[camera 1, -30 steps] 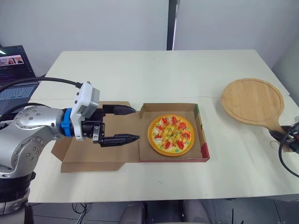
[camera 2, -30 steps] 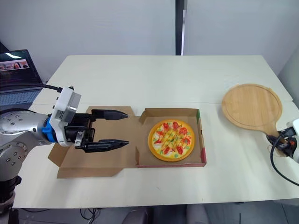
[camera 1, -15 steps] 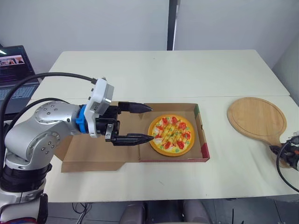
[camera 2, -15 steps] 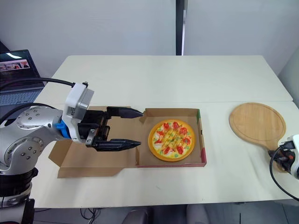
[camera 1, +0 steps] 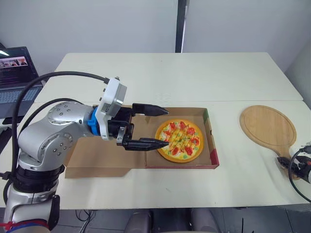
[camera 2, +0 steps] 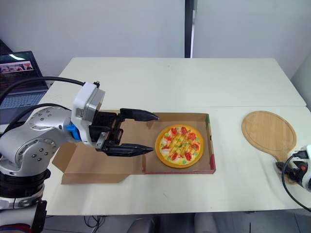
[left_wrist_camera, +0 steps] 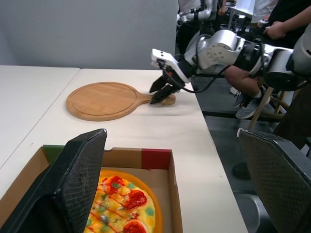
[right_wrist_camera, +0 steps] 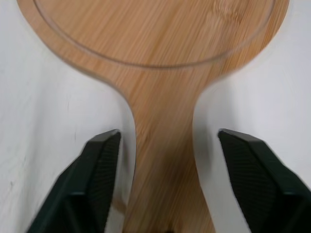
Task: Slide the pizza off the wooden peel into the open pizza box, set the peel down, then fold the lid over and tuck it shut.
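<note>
Pizza (camera 1: 179, 140): we count one, lying flat inside the tray of the single pizza box (camera 1: 211, 145), which sits toward the table's (camera 1: 160, 77) front edge, about midway along it. The box is open. Its one lid (camera 1: 92, 158) lies flat on the table on the side toward the left edge, and the left arm hides part of it.

We count one wooden peel (camera 1: 267, 127), bare, lying flat near the table's right edge and well apart from the box. Its handle points toward the front right corner, and in the head views the end of the handle is hidden by the right gripper.

We count two grippers. The left gripper (camera 1: 168, 126) is released, with its fingers spread wide. It is held level above the hinge side of the tray; the nearer fingertip is over the pizza's left rim and the farther one is over the tray's rear left corner. We cannot tell whether either tip touches anything. The right gripper (right_wrist_camera: 167, 138) is also released: its fingers straddle the peel handle, with bare table showing on both sides.

One laptop (camera 1: 14, 77) stands beyond the table's left edge, cut off by the frame. In the left wrist view, seated persons (left_wrist_camera: 252, 92) appear beyond the right edge, partly out of frame; we cannot settle their number.
</note>
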